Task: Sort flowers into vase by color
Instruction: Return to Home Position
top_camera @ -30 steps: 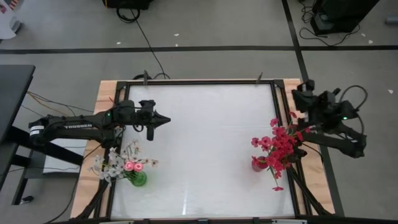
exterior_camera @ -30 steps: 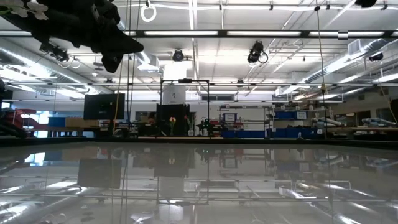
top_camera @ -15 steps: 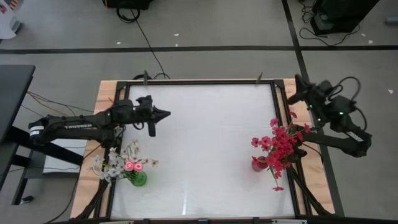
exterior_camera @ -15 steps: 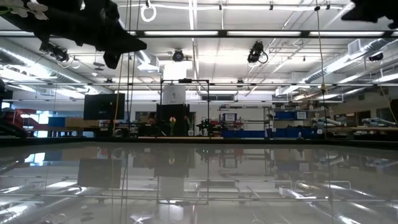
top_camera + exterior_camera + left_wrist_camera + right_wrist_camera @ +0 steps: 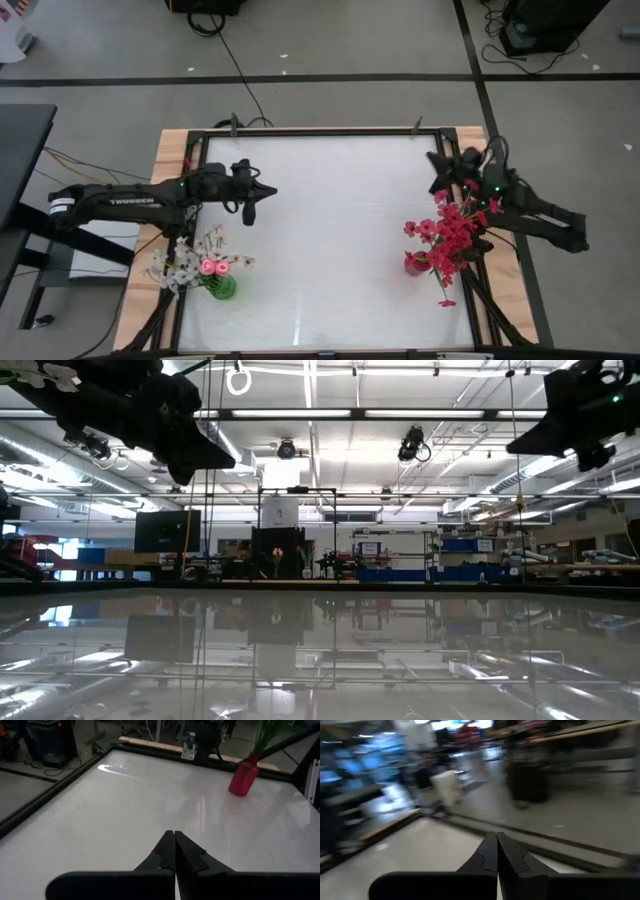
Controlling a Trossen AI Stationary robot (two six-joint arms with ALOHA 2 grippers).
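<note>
Red blossom sprays [image 5: 450, 232] stand with their stems in a red vase [image 5: 415, 263] at the table's right; the vase [image 5: 244, 776] also shows in the left wrist view. Pink rosebuds [image 5: 210, 266] and a pale white sprig [image 5: 178, 262] stand in a green vase [image 5: 223, 288] at the near left. My left gripper [image 5: 268, 191] hovers shut and empty above the table's left part, fingertips together [image 5: 173, 834]. My right gripper [image 5: 434, 161] hovers shut and empty near the far right corner, above the red flowers' far side, fingertips together [image 5: 497, 836].
The white tabletop [image 5: 330, 220] between the two vases is bare, framed by a black rail [image 5: 320, 131] and wooden edge [image 5: 170, 150]. A clamp [image 5: 190, 747] stands on the right rail seen from the left wrist.
My right gripper has come down and swung toward the table's left, from beyond the right edge to over the far right corner, tipping from pointing upward to nearly level. The flowers and vases have stayed put.
</note>
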